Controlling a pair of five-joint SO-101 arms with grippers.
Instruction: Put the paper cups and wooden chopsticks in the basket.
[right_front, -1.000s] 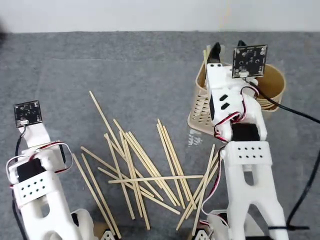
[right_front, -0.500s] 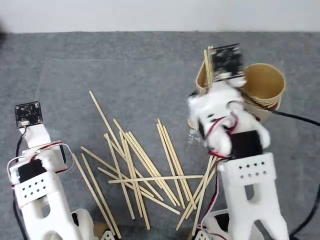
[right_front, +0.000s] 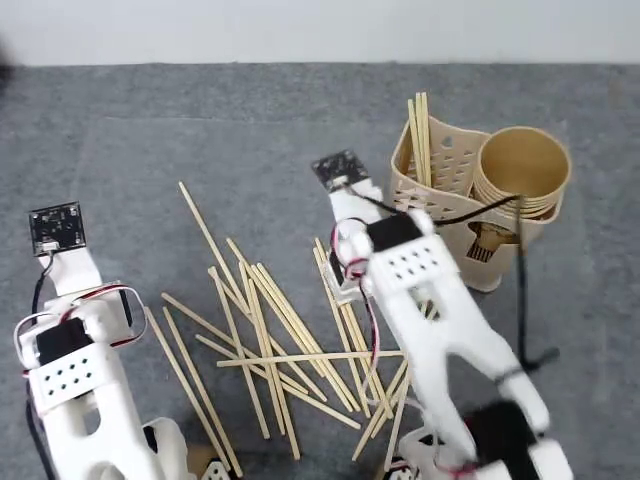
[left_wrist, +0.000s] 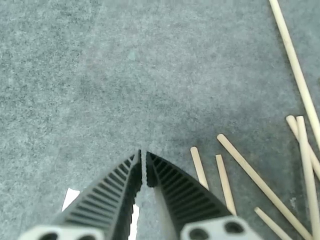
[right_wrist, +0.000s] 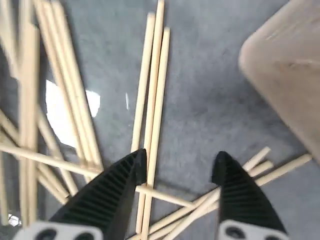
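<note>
Many wooden chopsticks (right_front: 285, 330) lie scattered across the grey mat. The beige basket (right_front: 445, 195) at the back right holds stacked paper cups (right_front: 522, 170) and a few upright chopsticks (right_front: 418, 125). My right arm (right_front: 400, 265) stands left of the basket, above the pile. Its gripper (right_wrist: 181, 162) is open over a trio of parallel chopsticks (right_wrist: 152, 110), with the basket's corner (right_wrist: 287, 65) close by. My left arm (right_front: 70, 350) is at the front left. The left gripper (left_wrist: 143, 156) is shut and empty over bare mat, with chopstick ends (left_wrist: 224, 172) beside it.
The grey mat (right_front: 250, 130) stretches free behind the pile and to the left. A cable (right_front: 520, 290) runs from the right arm down past the basket. A bright patch (right_wrist: 62, 112) of reflection lies on the mat.
The right arm has swung out of the basket, leftward and down toward the chopstick pile. Chopsticks now stand in the basket. The left arm has stayed still.
</note>
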